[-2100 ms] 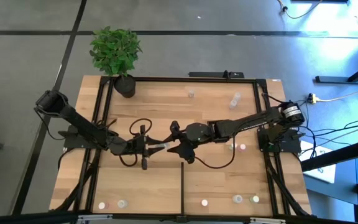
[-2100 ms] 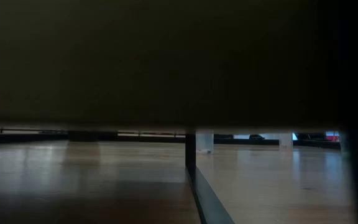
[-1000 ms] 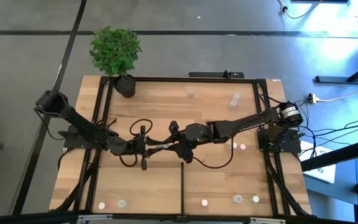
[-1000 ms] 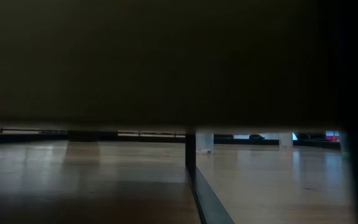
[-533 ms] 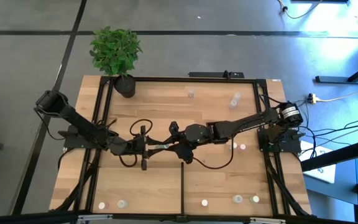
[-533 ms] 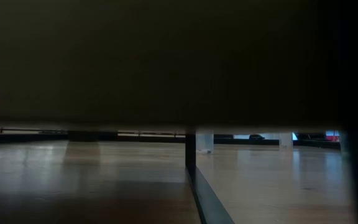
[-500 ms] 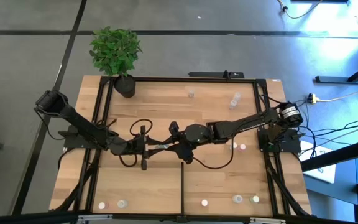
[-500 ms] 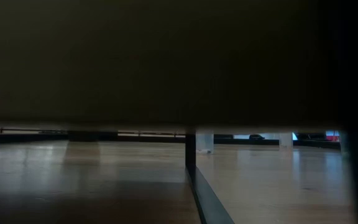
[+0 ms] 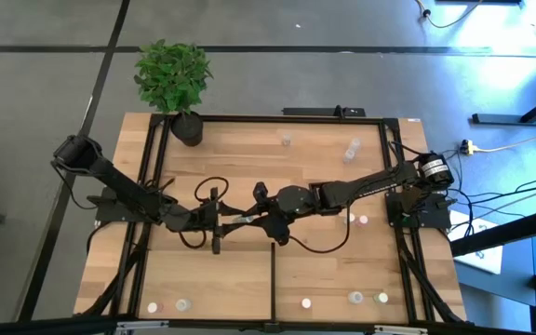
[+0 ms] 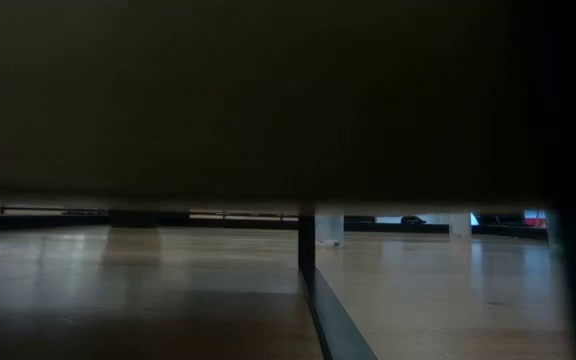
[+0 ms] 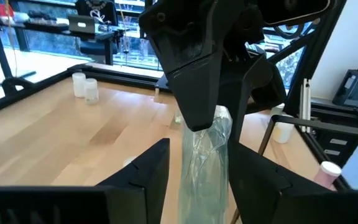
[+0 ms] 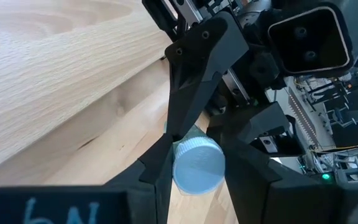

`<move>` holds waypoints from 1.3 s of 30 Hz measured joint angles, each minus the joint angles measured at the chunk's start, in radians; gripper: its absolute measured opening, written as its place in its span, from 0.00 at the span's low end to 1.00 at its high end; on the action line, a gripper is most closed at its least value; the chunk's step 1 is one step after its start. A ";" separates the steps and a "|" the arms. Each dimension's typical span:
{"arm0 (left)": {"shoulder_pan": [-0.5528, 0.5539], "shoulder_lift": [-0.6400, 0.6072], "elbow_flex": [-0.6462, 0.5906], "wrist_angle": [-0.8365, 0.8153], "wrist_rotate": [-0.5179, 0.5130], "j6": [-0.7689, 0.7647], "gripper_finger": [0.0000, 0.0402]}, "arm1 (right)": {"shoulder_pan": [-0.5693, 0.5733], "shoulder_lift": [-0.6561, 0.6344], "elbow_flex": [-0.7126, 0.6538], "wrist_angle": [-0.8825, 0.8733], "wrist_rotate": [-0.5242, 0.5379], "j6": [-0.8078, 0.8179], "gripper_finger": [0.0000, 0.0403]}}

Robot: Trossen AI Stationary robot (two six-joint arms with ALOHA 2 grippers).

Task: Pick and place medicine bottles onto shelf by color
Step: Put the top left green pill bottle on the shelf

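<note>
where arms meet mid-shelf (image 9: 324,158) — right gripper on bottle (image 11: 205,163)

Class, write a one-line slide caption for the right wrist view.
Both grippers meet over the shelf: the right gripper holds a clear, white-capped bottle, facing the left gripper.

We see two matte black jointed arms, left arm (image 9: 124,194) and right arm (image 9: 361,186), thin black cables looping off both. Right arm has a silver-ringed joint near its base. Fingers (image 11: 194,81) are angular black plastic wedges.
</note>
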 joint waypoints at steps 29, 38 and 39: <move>-0.002 0.000 0.000 -0.002 0.001 -0.021 0.32 | -0.001 -0.001 0.000 0.000 0.004 0.000 0.30; -0.001 0.000 0.000 -0.005 0.010 -0.026 0.31 | -0.001 -0.001 0.000 0.000 0.003 0.000 0.30; -0.001 0.000 0.000 -0.009 0.010 -0.037 0.32 | -0.001 -0.001 0.000 0.000 0.003 0.000 0.30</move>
